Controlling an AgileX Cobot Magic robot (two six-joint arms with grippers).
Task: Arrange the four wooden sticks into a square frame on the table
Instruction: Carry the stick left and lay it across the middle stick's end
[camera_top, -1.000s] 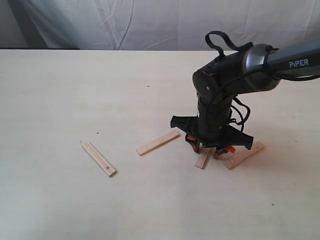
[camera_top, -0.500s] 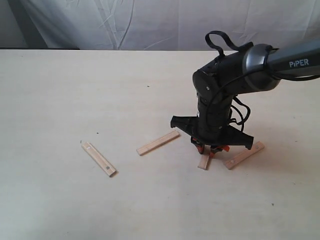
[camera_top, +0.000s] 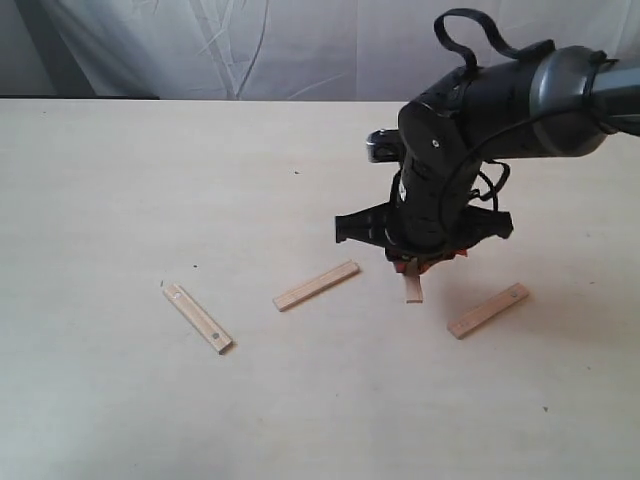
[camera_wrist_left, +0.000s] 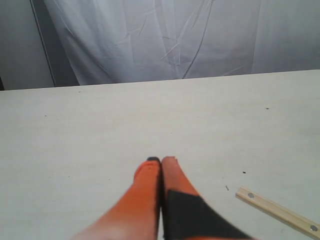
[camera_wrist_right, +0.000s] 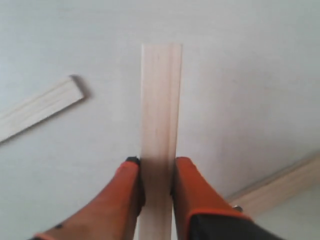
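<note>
My right gripper (camera_top: 413, 266) (camera_wrist_right: 156, 170) is shut on one wooden stick (camera_top: 411, 287) (camera_wrist_right: 160, 125), holding it lifted above the table (camera_top: 120, 200). Three other sticks lie flat on the table: one at the left (camera_top: 197, 317) with dark dots, one in the middle (camera_top: 316, 285) (camera_wrist_right: 37, 110), and one at the right (camera_top: 488, 310) (camera_wrist_right: 277, 182). My left gripper (camera_wrist_left: 161, 161) is shut with nothing between its orange fingers; the left stick's end (camera_wrist_left: 277, 210) lies beside it. No square frame is formed.
A white cloth backdrop (camera_top: 300, 45) hangs behind the table's far edge. The black right arm (camera_top: 470, 120) reaches in from the right. A few tiny dark specks (camera_top: 296, 172) mark the surface.
The right gripper closed on the stick that lay under it and lifted it off the table, moving slightly up and back. The other three sticks stayed put.
</note>
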